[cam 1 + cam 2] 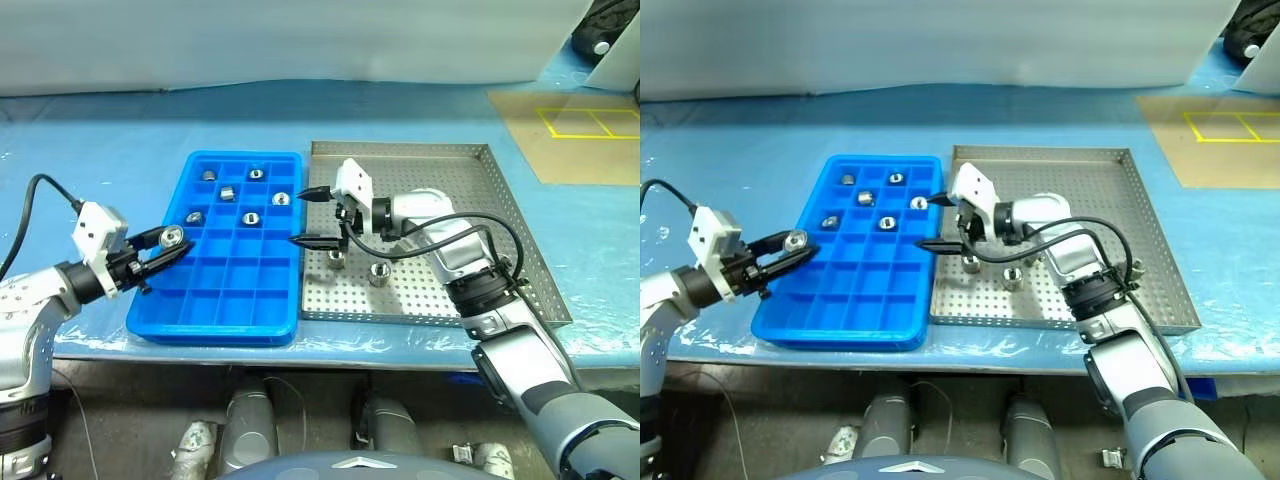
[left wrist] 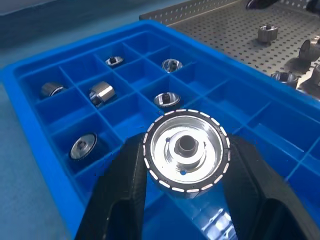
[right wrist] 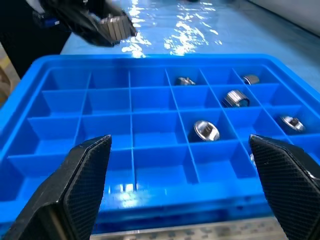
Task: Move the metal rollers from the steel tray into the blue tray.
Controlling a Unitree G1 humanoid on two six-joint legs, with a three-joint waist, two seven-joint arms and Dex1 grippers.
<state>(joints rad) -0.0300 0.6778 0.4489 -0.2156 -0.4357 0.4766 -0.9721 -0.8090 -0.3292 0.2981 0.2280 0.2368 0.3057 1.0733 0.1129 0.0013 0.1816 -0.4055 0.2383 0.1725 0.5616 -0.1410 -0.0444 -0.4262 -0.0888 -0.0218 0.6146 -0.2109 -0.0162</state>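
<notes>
Over the near-left corner of the blue tray (image 1: 215, 305), the left end effector (image 1: 170, 240) is clamped on one of the metal rollers (image 2: 186, 148), its two black fingers (image 2: 120, 190) pinching the rim from either side with the bored face turned toward the wrist camera. Six more rollers already sit in separate compartments toward the far end of the blue tray, and at least two remain on the steel tray (image 1: 500, 200), near its left, front part. Each looks like a short, stiff, solid piece of polished metal (dense for its size, I would judge, and slick), so a pinch across the round outer wall seems the surest hold, and it may roll if dropped on its side. The right end effector (image 1: 318, 215) hangs with its jaws wide apart and nothing between them, above the seam where the two trays meet on the blue-covered table (image 1: 100, 130). Nothing blocks the empty compartments; only the low dividers call for care.
</notes>
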